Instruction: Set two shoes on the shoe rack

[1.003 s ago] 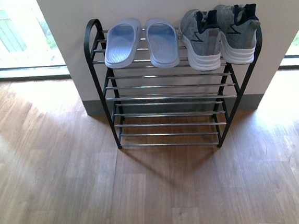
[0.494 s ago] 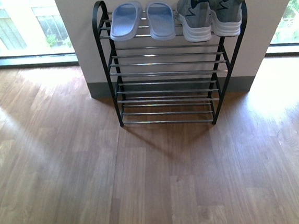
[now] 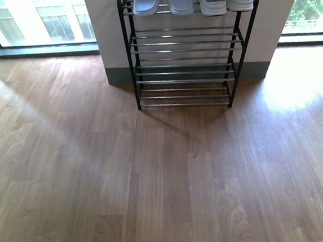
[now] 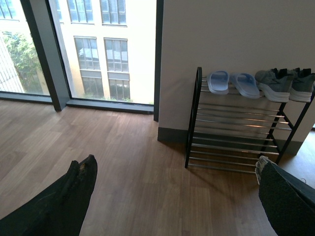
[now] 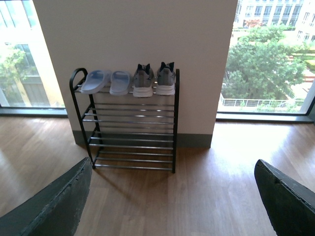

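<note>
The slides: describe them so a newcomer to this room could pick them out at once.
Against the white wall section between the windows stands a black shoe rack. On its top shelf sit two pairs side by side: the slides at the rounded-corner end, the grey sneakers beside them. The slides are pale blue, open-backed and laceless, lying flatter than the laced, white-soled sneakers.

Bright window daylight, glare patches on the wooden floor (image 3: 294, 86), sharp focus, soft rack (image 3: 185, 68) shadow.

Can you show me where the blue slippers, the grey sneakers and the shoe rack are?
pale blue slides (image 5: 106, 81), right wrist view, on the strap area.
grey sneakers (image 5: 154, 81), right wrist view, between the two heels.
shoe rack (image 5: 176, 123), right wrist view, on its black side post.
</note>
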`<action>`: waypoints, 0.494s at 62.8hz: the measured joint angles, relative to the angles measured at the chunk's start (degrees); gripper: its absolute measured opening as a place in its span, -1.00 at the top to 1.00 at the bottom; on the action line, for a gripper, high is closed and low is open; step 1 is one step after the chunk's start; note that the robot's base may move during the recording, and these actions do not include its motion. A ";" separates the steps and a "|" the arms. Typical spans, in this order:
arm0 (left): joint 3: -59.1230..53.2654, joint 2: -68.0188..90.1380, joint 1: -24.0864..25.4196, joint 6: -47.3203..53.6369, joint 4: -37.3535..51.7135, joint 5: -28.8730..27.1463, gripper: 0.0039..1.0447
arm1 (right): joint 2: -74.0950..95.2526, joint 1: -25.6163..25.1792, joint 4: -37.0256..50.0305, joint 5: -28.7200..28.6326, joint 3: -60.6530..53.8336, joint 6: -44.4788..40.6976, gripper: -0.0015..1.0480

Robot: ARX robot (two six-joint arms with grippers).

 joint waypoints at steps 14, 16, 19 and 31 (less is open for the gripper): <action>0.00 0.00 0.00 0.00 0.00 0.04 -0.83 | -0.04 0.00 0.00 0.04 0.00 0.02 -0.82; 0.00 0.00 0.00 0.00 0.00 0.04 -0.83 | -0.02 0.00 0.00 0.04 0.00 0.02 -0.82; 0.00 0.00 0.00 0.00 0.00 0.07 -0.83 | -0.02 0.00 0.00 0.04 -0.02 0.02 -0.82; 0.00 0.00 0.00 0.00 0.00 0.04 -0.83 | 0.02 0.00 0.00 0.04 0.00 0.00 -0.82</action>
